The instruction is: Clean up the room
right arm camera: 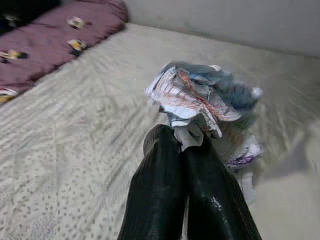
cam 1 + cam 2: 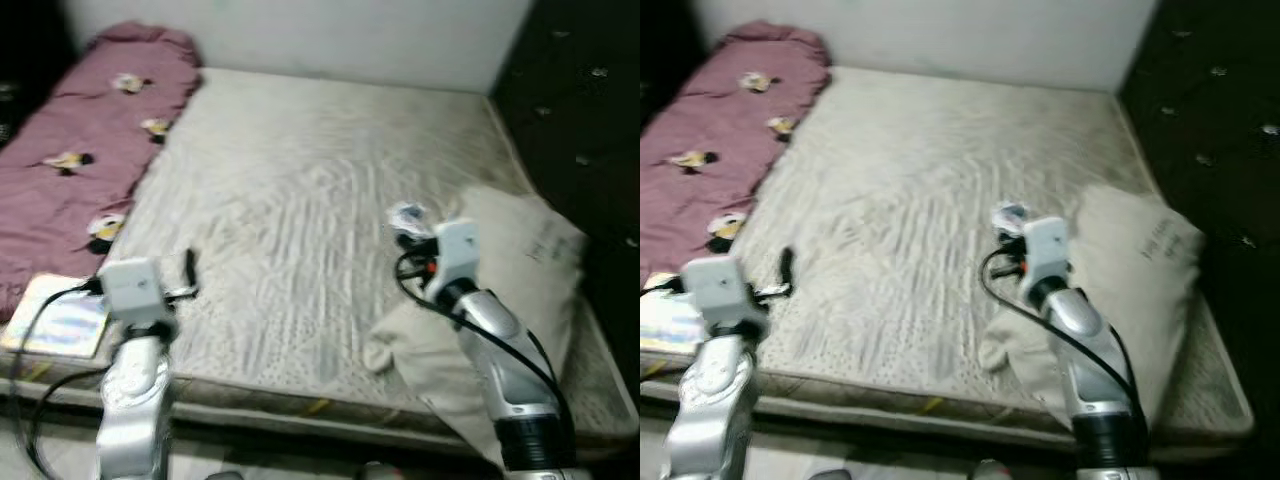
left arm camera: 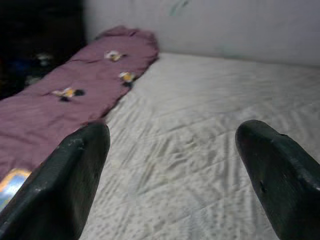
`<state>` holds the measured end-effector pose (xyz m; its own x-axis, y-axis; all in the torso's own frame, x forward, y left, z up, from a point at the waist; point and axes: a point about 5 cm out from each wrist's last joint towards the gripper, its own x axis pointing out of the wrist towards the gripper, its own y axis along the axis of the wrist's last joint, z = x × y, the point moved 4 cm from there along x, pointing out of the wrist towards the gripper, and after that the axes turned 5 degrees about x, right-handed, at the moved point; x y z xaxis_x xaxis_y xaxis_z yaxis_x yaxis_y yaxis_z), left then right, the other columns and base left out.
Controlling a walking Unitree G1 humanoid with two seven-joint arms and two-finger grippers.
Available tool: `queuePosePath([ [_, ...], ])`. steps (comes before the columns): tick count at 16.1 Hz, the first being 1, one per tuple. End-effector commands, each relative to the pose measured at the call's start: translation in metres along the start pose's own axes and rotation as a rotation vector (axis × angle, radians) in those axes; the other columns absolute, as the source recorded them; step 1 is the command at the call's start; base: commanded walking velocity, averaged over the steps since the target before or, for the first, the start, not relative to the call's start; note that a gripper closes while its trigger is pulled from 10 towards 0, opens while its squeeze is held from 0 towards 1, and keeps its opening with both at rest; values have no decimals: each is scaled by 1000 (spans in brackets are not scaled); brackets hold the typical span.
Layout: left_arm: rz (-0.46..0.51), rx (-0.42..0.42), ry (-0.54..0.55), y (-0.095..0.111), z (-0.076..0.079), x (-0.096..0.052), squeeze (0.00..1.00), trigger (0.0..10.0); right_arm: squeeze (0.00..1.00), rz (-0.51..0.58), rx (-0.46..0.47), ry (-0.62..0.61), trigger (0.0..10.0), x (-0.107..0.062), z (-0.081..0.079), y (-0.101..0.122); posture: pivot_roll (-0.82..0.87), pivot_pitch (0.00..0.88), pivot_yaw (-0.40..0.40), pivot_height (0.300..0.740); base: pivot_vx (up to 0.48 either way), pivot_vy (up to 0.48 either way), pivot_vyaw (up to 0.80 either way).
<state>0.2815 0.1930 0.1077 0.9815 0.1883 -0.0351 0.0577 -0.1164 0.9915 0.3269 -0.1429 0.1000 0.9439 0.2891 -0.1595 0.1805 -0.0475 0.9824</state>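
A crumpled wad of printed paper trash (image 1: 200, 97) is pinched by my right gripper (image 1: 182, 137), whose black fingers (image 1: 160, 190) are pressed together on it. From the head, the wad (image 2: 408, 217) shows just beyond my right wrist, above the pale mattress (image 2: 300, 200) beside a cream pillow (image 2: 510, 270). My left gripper (image 3: 175, 145) is open over the mattress's front left part, its fingers (image 3: 75, 170) spread wide with nothing between them; one black finger (image 2: 189, 268) shows from the head.
A maroon blanket (image 2: 90, 140) with small cartoon character prints lies along the mattress's left side. A shiny flat packet (image 2: 60, 318) rests at the front left corner. A dark headboard (image 2: 580, 110) stands on the right, a white wall (image 2: 350, 35) behind.
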Motion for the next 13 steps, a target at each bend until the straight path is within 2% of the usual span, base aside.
queuePosePath([
  [1, -13, 21, 25, -3, -10, -1, 0, 10000, 0, 19, 31, 22, 10000, 3, -14, 4, 11, 0, -23, 740, 0, 431, 0],
  [3, -13, 20, 36, -3, -13, -2, 0, 10000, 0, 31, 59, -10, 10000, 4, -16, 3, 17, 0, -27, 740, 0, 428, 0],
  [7, -22, 15, 37, -6, -11, -5, 0, 10000, 0, 60, 76, -104, 10000, 13, -1, 10, 14, 0, -38, 740, 0, 429, 0],
  [10, -17, 11, 38, -4, -11, -3, 0, 10000, 0, 56, 72, -95, 10000, 17, -4, 12, 14, 0, -43, 740, 0, 429, 0],
  [13, -20, 1, 45, -5, -11, -3, 0, 10000, 0, 58, 75, -83, 10000, 20, -7, 13, 9, 0, -48, 740, 0, 425, -567],
])
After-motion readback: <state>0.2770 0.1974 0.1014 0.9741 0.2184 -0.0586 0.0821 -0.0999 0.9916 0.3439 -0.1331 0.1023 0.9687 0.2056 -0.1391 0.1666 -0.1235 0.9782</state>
